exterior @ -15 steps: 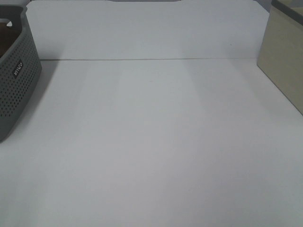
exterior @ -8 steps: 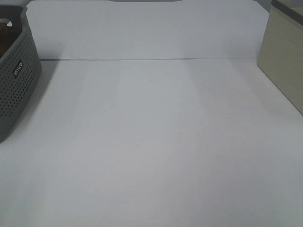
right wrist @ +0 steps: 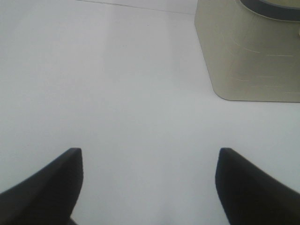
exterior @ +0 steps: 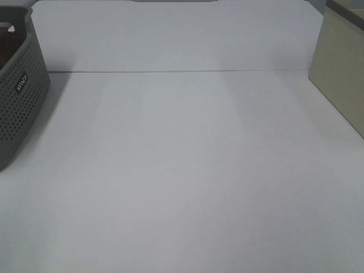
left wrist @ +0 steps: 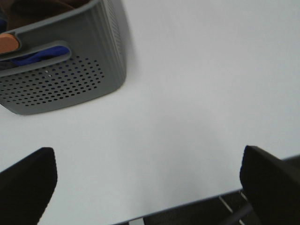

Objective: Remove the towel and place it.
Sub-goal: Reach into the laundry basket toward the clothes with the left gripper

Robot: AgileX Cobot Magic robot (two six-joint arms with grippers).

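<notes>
Towel (left wrist: 42, 7): only a dark brown patch shows, inside the grey perforated basket (left wrist: 61, 84) at the left edge of the surface (exterior: 182, 170).

Left end effector (left wrist: 147, 187): wide, empty, over bare surface just beside the basket.

Right end effector (right wrist: 149, 187): wide, empty, near the beige bin (right wrist: 248, 56) at the right edge.

Step in hand, as judged: reach in with the left. Descend inside the rim, clear of the wall. Pinch a raised fold and lift straight up until the cloth clears the rim.
</notes>
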